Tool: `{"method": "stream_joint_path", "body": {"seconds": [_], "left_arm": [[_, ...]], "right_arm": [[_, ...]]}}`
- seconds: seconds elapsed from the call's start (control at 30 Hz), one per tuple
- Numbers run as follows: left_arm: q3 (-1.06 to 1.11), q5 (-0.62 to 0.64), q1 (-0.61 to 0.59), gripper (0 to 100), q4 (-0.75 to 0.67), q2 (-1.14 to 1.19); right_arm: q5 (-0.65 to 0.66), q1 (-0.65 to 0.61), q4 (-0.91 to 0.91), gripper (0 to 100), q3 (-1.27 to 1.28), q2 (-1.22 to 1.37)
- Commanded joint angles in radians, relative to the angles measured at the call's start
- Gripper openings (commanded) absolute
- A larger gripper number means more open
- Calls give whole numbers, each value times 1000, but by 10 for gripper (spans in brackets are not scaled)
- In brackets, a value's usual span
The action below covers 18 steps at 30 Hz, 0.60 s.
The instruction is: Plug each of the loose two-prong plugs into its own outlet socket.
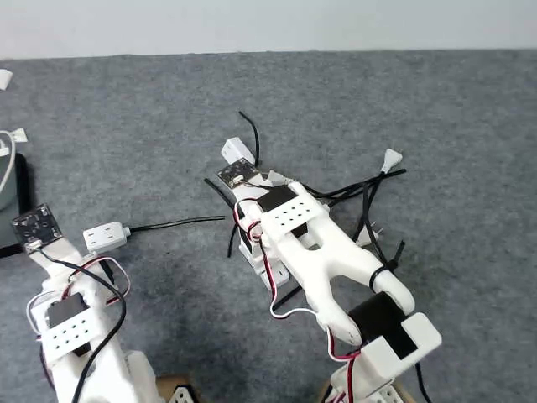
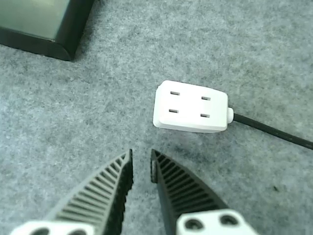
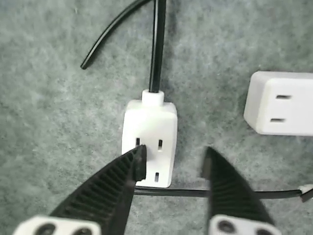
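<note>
Table cover (image 1: 436, 109): grey cloth, felt-like, matt, with a rough short nap.
Wide socket block (image 2: 190, 107): white moulded plastic, smooth, faint sheen.
Narrow socket block (image 3: 149, 129): the same white plastic, smooth with softly rounded edges.
Cord (image 3: 157, 44): black plastic sheath, smooth, slightly glossy.
Left gripper (image 2: 142, 154) and right gripper (image 3: 174, 152): black plastic, matt, with ribbed inner faces; white plastic at the base of the fingers.
Arm shell (image 1: 336, 252): white plastic, matt, hard-looking.
Box (image 2: 44, 24): smooth black rim with a light sheen; its top face is glossy.
</note>
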Motion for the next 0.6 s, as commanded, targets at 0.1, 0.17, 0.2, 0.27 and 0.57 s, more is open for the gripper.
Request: {"method": "stream_joint_path", "body": {"seconds": [0.1, 0.17, 0.2, 0.27, 0.57], "left_arm": [[-10, -12, 9, 58, -28, -12], [-10, -12, 9, 58, -28, -12], [-10, -12, 9, 58, -28, -12], [-10, -12, 9, 58, -28, -12], [-10, -12, 9, 58, -28, -12]], "right_arm": [[-11, -44, 35, 322, -29, 1], [-15, -44, 36, 322, -34, -5], [-17, -44, 41, 322, -44, -7], [-18, -44, 64, 322, -69, -5], [-61, -48, 79, 317, -106, 2]]}}
